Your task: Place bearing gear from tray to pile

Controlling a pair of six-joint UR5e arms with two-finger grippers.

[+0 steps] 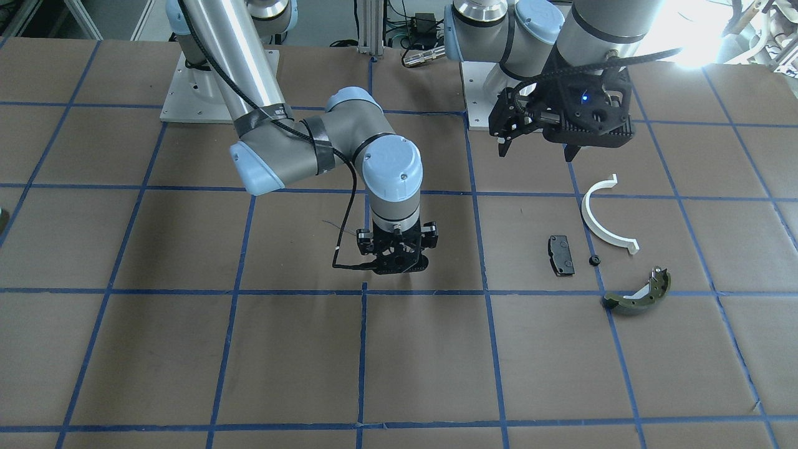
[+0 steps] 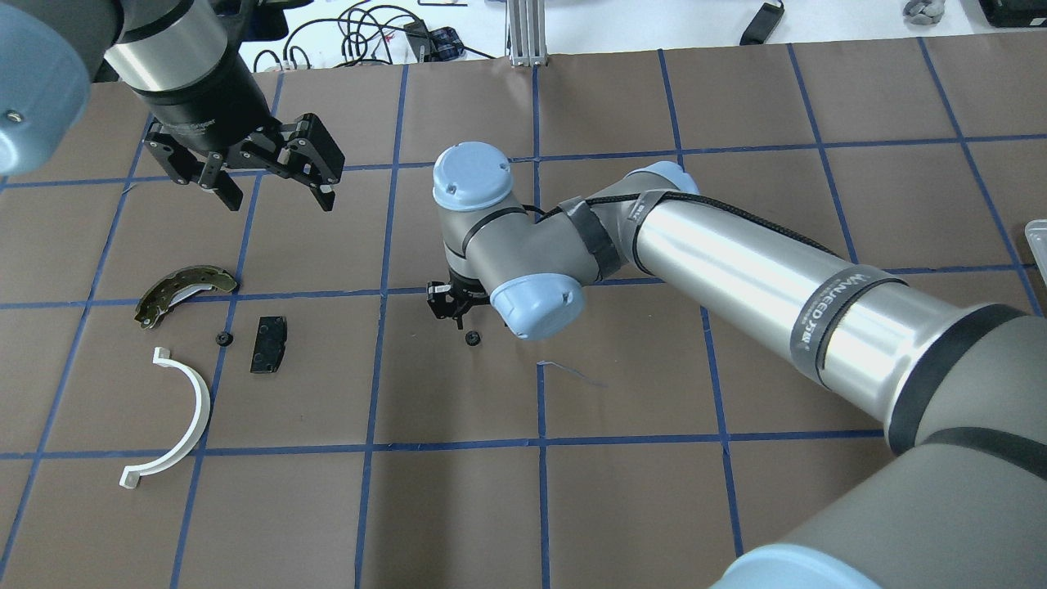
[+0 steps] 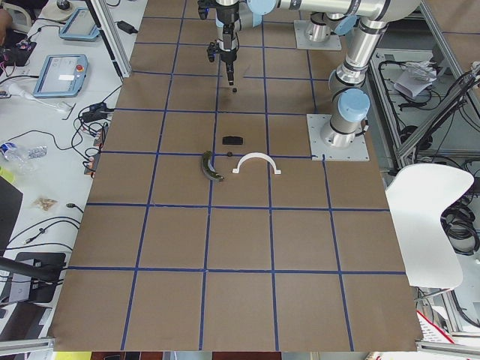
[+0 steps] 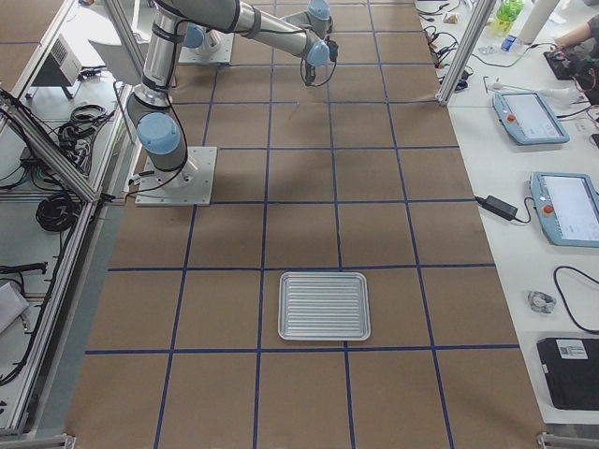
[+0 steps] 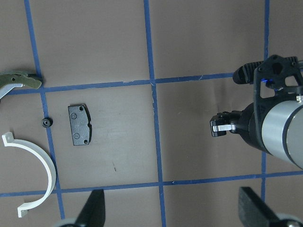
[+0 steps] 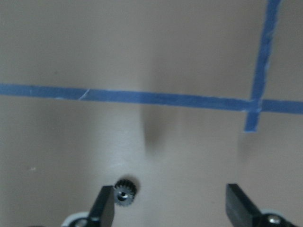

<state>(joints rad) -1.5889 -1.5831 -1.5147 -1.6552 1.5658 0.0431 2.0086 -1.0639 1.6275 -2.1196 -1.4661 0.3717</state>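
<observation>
On arm (image 2: 736, 262) behind right claw (image 6: 174, 206): "WANJEED"

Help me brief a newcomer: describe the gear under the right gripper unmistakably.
Follow the right arm to the table's middle. Below its open gripper lies a tiny black toothed gear. Unlike its twin beside the pad, it lies alone.

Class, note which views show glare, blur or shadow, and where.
Exterior front-facing: blown-out glare in the top right corner, past the left gripper. Right wrist-mounted: soft focus throughout, with a dim shadow on the table above the bearing gear. Left wrist-mounted: sharp and evenly lit.
</observation>
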